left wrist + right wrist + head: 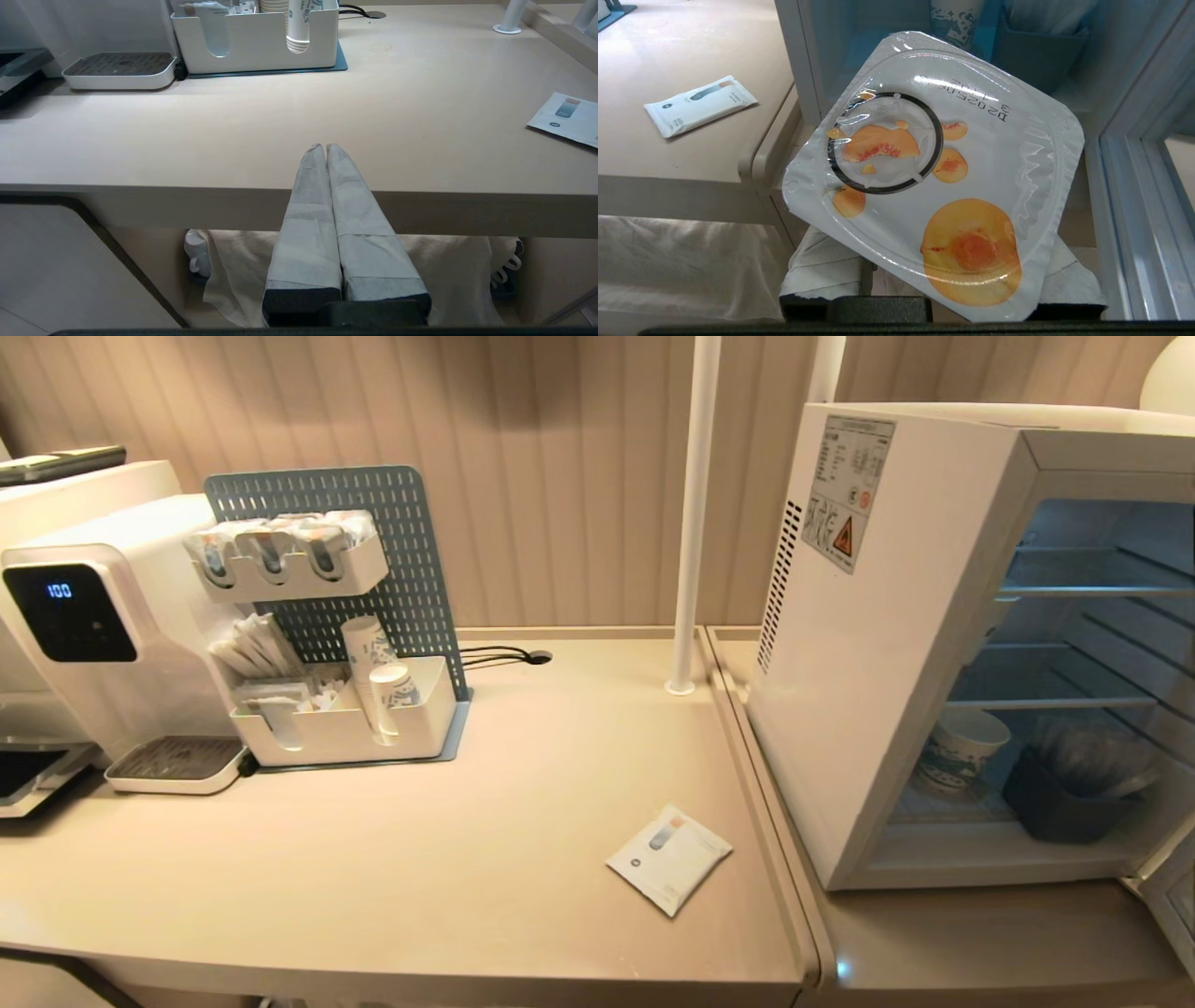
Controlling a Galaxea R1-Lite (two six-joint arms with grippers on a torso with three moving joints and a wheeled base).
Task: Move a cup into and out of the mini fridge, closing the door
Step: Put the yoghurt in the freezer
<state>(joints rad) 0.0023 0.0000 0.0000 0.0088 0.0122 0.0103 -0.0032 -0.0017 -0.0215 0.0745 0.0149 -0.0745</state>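
Head view: mini fridge [868, 653] stands with its front open on the counter [467, 859]; door [1178, 907] swung aside at the right edge. Neither arm shows. A patterned paper cup [962, 751] and a dark bin [1064, 803] share the lowest shelf.
Left wrist view: left gripper [325, 148] clenched on nothing, held above counter height, so idle.
Right wrist view: right gripper [924, 280] grasps the cup [934, 172], sealed peach lid toward the camera, just before the open fridge, likely staged for loading.
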